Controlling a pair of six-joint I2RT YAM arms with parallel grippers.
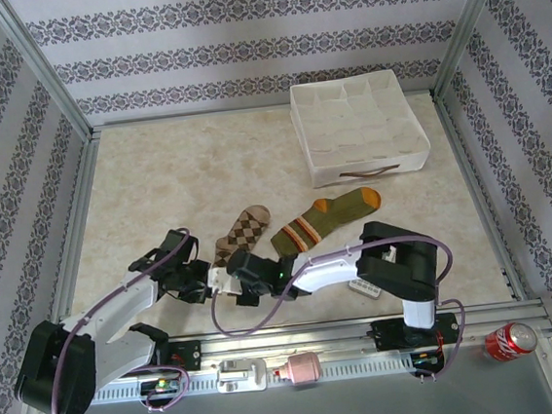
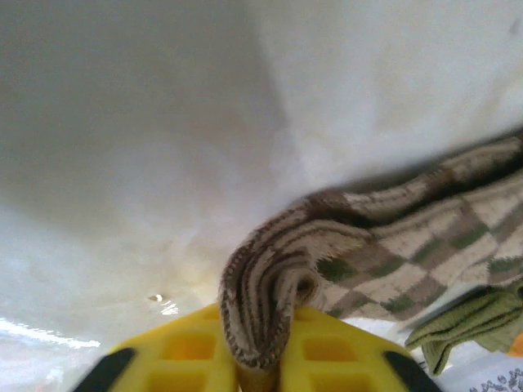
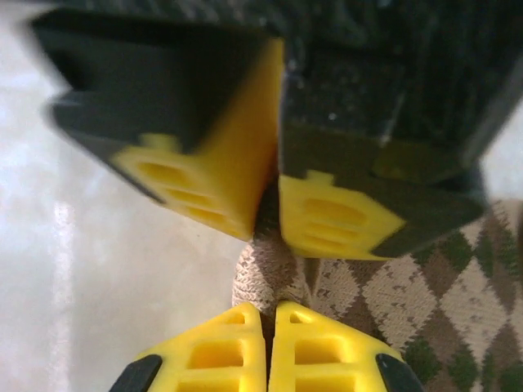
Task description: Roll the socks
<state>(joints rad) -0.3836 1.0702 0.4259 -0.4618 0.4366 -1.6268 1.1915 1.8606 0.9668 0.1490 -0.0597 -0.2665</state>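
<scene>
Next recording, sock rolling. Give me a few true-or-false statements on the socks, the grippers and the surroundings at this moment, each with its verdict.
1. The left gripper has the cuff of the argyle sock between its fingers. True.
2. The green sock lies inside the white box. False: it lies flat on the table beside the argyle sock, short of the box.
3. The right gripper stands wide open. False: its jaws are shut, right at the argyle sock's cuff.
4. A red can sits at the near right corner, away from both socks. True.
</scene>
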